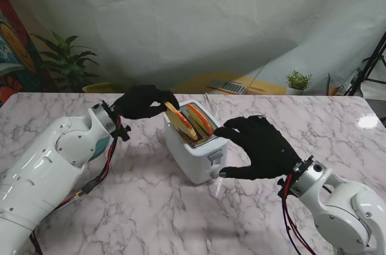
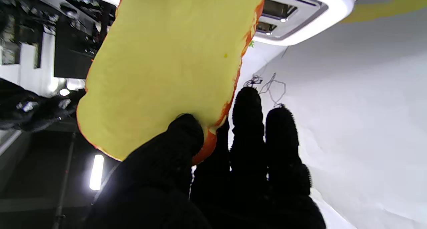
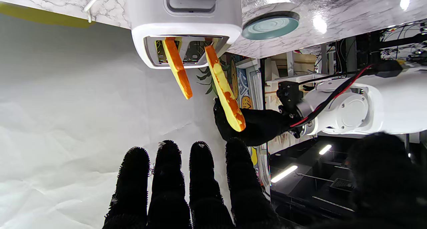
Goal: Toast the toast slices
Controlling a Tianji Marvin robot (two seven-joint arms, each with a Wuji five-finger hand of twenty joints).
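Left hand (image 1: 143, 102), black glove, pinches the top corner of a yellow toast slice (image 1: 180, 121) with an orange crust. Left wrist view shows the thumb (image 2: 186, 132) pressed on the slice's flat face (image 2: 166, 69), other fingers behind its edge. Slice leans, lower end sitting in the toaster's left slot, upper end sticking out toward the left hand.

Second toast slice (image 1: 199, 119) stands in the right slot, tilted a bit, top part above the slot rim, nothing touching it. Right wrist view shows both slices side by side: held one (image 3: 225, 89), free one (image 3: 177, 69).

White toaster (image 1: 196, 152) sits mid-table on the marble table (image 1: 151, 213), lever (image 1: 215, 157) on the side nearer to me.

Right hand (image 1: 260, 146), also gloved, hovers just right of the toaster, holding nothing, fingers spread and curled. Its upper fingertips are near the toaster's top right edge, the thumb low near the lever side; cannot tell if either touches. Right wrist view has four fingers (image 3: 170, 185) straight and apart.

Teal round disc (image 3: 270, 25) lies on the table near the toaster, partly hidden behind the left arm in the stand view.
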